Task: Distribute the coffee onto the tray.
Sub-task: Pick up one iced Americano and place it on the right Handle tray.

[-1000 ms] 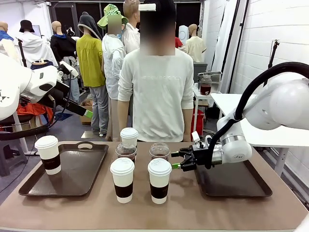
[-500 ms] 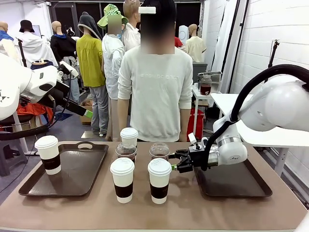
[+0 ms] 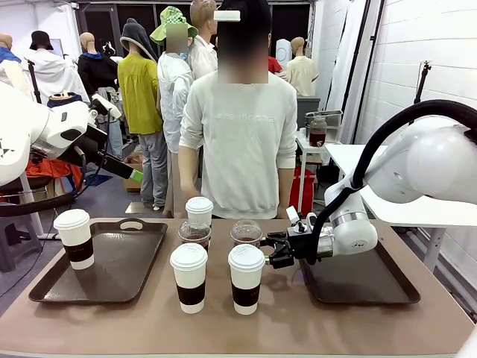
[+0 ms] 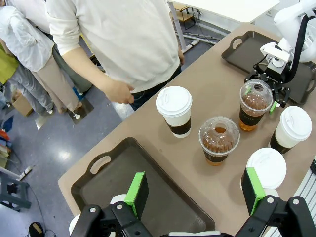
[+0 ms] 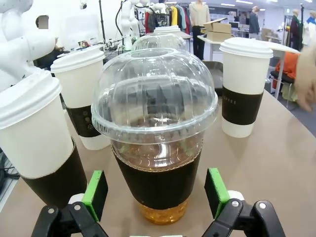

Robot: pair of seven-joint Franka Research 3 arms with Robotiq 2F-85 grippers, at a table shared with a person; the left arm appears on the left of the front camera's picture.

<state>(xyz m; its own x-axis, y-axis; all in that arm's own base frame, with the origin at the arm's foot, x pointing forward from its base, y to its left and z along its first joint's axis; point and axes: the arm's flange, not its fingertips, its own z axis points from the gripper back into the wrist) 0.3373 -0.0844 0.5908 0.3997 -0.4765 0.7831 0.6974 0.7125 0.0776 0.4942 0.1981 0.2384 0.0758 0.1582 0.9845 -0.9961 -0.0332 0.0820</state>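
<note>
Two clear dome-lidded cups of dark coffee stand mid-table: one on the left and one on the right. My right gripper is open, and in the right wrist view its green pads flank the right clear cup with small gaps either side. White-lidded paper cups stand behind and in front. Another paper cup stands on the left tray. My left gripper hangs open high above the table's left side.
A second dark tray lies at the right under my right arm. A person in a pale sweater stands at the far edge, with a hand hanging near the table. The paper cups crowd close around the right clear cup.
My right gripper has moved slightly left towards the right clear cup, and its open fingers now sit on either side of it. The left arm has not moved.
</note>
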